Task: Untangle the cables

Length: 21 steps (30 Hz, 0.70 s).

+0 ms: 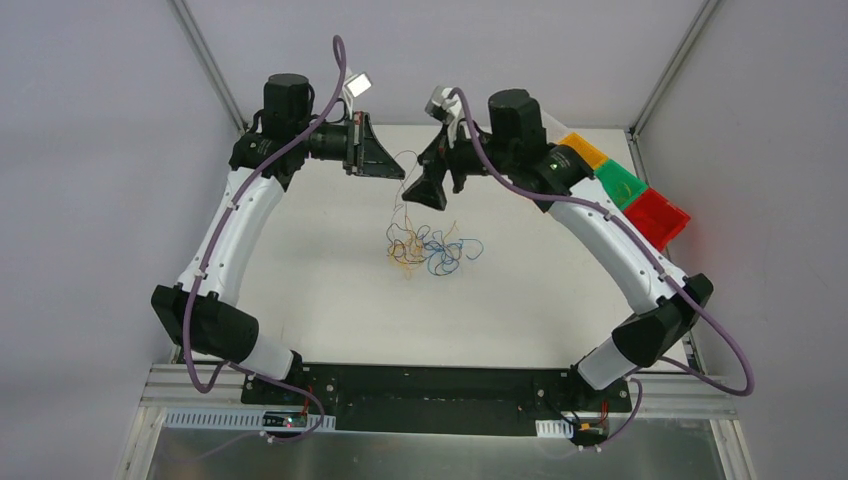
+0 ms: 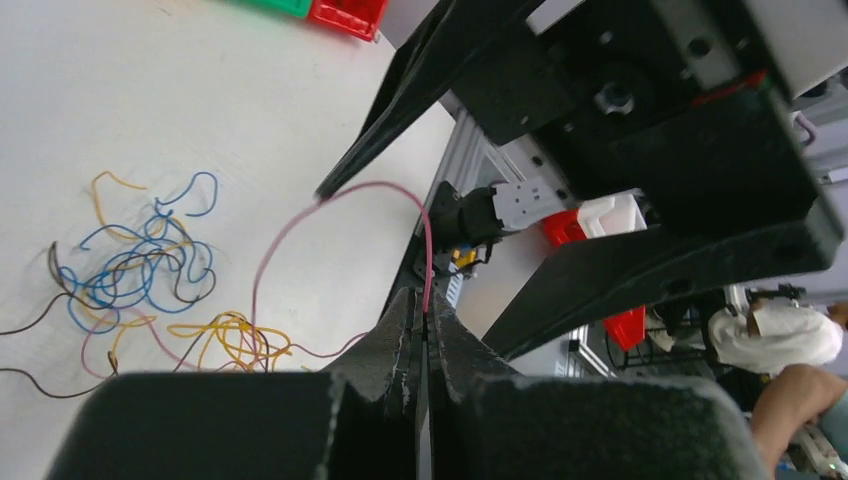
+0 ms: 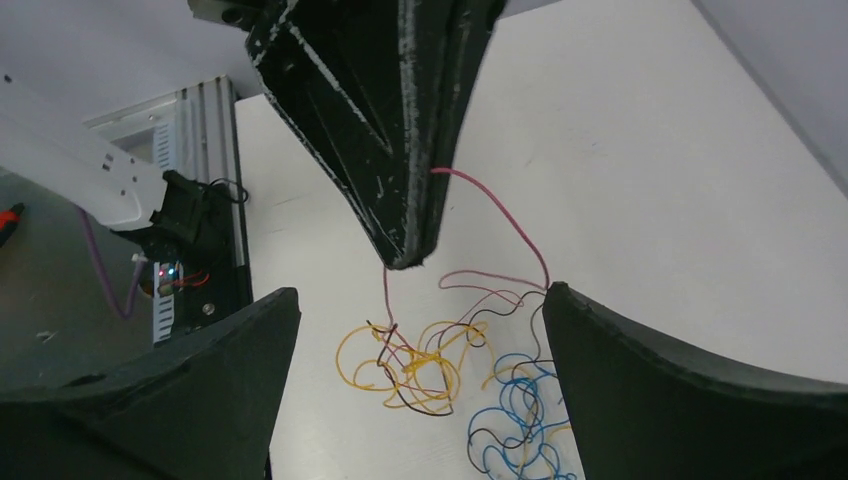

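Observation:
The cables [image 1: 432, 250] lie bunched at the table's middle. The bunch has blue loops [image 2: 140, 270] and yellow loops [image 2: 225, 340], with dark and pink strands through them. My left gripper [image 2: 425, 300] is shut on a pink wire [image 2: 285, 235] and holds it above the bunch. The wire arcs up to one fingertip of my right gripper [image 1: 440, 185]. In the right wrist view, the right gripper [image 3: 420, 292] is wide open over the yellow loops [image 3: 430, 360] and blue loops [image 3: 515, 420]. There the pink wire [image 3: 500, 215] runs from the left gripper's shut fingers [image 3: 405, 200] to the right-hand finger [image 3: 640, 380].
Orange [image 1: 583, 150], green [image 1: 620, 183] and red [image 1: 657, 217] bins stand along the table's right edge. The two grippers are close together at the far middle, above the bunch. Metal frame posts rise at the back corners.

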Each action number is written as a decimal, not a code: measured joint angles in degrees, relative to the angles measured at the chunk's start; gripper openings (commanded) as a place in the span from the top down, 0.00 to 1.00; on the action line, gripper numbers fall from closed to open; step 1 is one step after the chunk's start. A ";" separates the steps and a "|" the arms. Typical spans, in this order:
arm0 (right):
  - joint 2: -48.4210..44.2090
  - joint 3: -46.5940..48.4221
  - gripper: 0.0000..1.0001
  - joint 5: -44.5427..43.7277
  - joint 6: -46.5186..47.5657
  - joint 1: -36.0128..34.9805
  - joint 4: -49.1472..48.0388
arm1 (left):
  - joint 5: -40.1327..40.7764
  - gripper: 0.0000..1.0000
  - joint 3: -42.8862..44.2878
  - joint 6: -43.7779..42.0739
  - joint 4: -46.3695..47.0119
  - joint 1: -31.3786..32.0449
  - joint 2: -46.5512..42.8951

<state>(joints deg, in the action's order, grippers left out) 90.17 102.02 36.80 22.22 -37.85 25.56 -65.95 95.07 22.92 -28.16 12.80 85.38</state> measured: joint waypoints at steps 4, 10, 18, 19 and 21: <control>-0.22 -4.17 0.18 1.27 1.84 -3.34 -1.79 | -1.33 1.00 -0.09 0.07 0.02 1.88 -0.35; -0.61 -11.45 0.64 0.42 2.73 -5.20 -5.86 | -1.55 1.00 -0.09 0.52 0.07 2.29 -0.66; -4.04 -16.72 1.00 -3.50 -0.09 -5.11 -13.92 | -1.36 1.00 -0.07 1.73 0.76 2.27 -0.66; -4.59 -16.96 1.00 -3.89 -0.52 -5.11 -14.73 | -1.14 1.00 -0.07 1.77 0.96 2.27 -0.66; -5.68 -17.35 1.00 -4.74 -1.22 -5.09 -15.96 | -0.61 0.72 -0.07 1.75 0.98 2.27 -0.66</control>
<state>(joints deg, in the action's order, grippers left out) 84.49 84.66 32.05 20.99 -42.94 9.61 -66.57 95.00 24.67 -27.18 15.07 84.73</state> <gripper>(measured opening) 0.009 0.009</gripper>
